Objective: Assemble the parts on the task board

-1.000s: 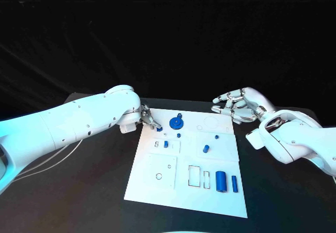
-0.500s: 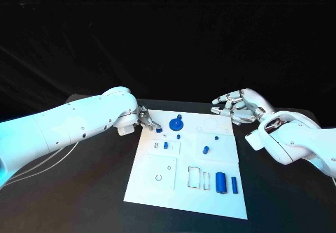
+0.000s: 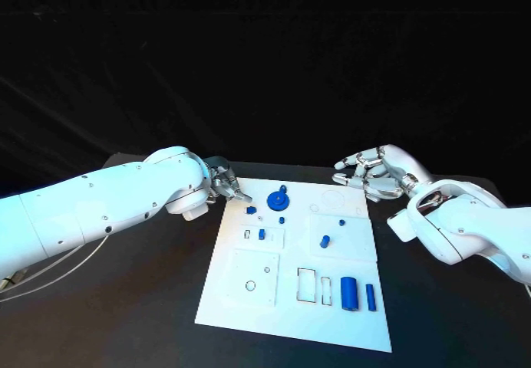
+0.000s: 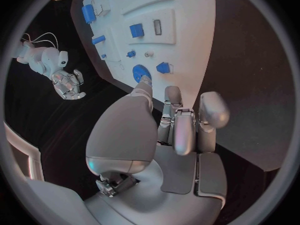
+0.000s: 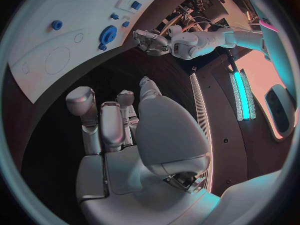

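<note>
The white task board (image 3: 298,268) lies in the middle of the table. A blue gear (image 3: 278,202) sits near its far edge, with a small blue part (image 3: 251,209) just left of it. My left hand (image 3: 222,184) hovers at the board's far left corner, a short gap from that part, and holds nothing. In the left wrist view its fingers (image 4: 184,130) are loosely bent and its thumb points toward the gear (image 4: 140,74) and the small part (image 4: 164,67). My right hand (image 3: 371,172) hangs beyond the board's far right corner, its fingers loosely curled and empty.
Other blue parts lie on the board: two small ones (image 3: 261,234) left of centre, one (image 3: 324,241) in the middle, and a cylinder (image 3: 350,293) with a thin bar (image 3: 370,297) near the front right. Black table surrounds the board.
My left hand has drawn its fingertips back from the small blue part by the gear. The head camera has shifted a little. The right hand has barely moved.
</note>
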